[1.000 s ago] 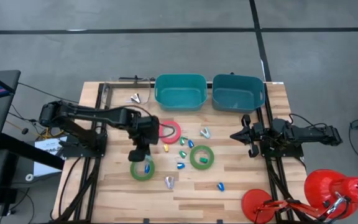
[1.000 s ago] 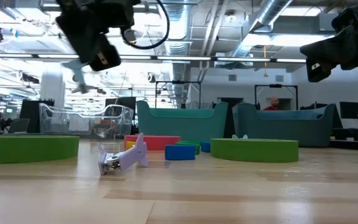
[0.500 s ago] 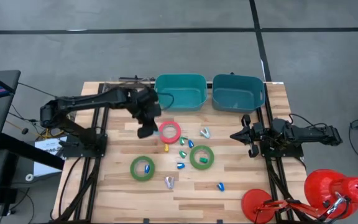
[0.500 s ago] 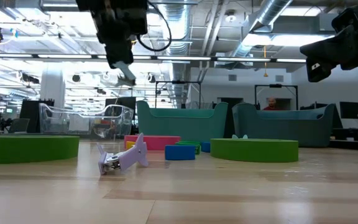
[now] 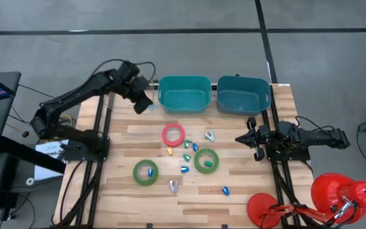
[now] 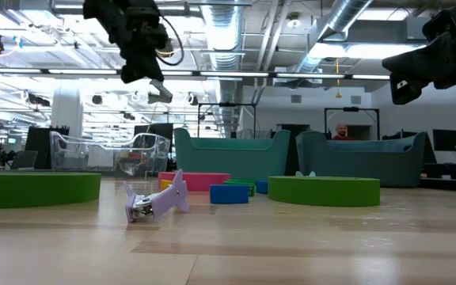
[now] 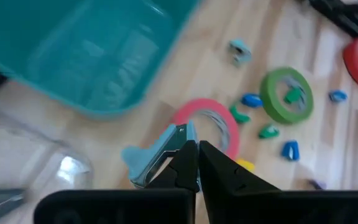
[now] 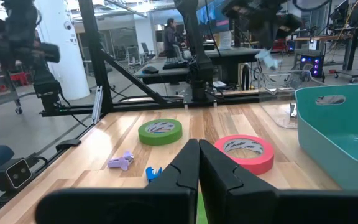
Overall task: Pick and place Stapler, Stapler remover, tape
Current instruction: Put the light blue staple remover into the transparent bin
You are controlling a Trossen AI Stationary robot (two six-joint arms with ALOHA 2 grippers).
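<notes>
My left gripper (image 5: 145, 104) hangs high over the table's far left, beside the left teal bin (image 5: 184, 93), shut on a light-blue staple remover (image 7: 157, 157). Three tape rolls lie flat on the wood: a pink-red one (image 5: 173, 134) and two green ones (image 5: 145, 172) (image 5: 206, 160). A purple staple remover (image 5: 173, 185) lies near the front, and a pale one (image 5: 210, 135) lies right of the pink roll. Several tiny blue, green and yellow staplers lie scattered around (image 5: 186, 156). My right gripper (image 5: 241, 138) waits shut at the table's right side. My left gripper pinches one end of the light-blue staple remover (image 7: 178, 138) between its two fingertips. The fingers slant down from above. The remover sticks out sideways past the fingertips and hangs clear of the table and the bins.
Two teal bins (image 5: 184, 93) (image 5: 243, 94) stand side by side at the far edge. A clear tray (image 7: 36, 168) sits left of them, below my left gripper. A red lamp (image 5: 345, 194) stands on the table's near right corner.
My left gripper has risen from above the near green tape roll and swung toward the table's far edge, rolling as it went. It has stayed shut on the light-blue staple remover, which travelled with it clear of the table.
</notes>
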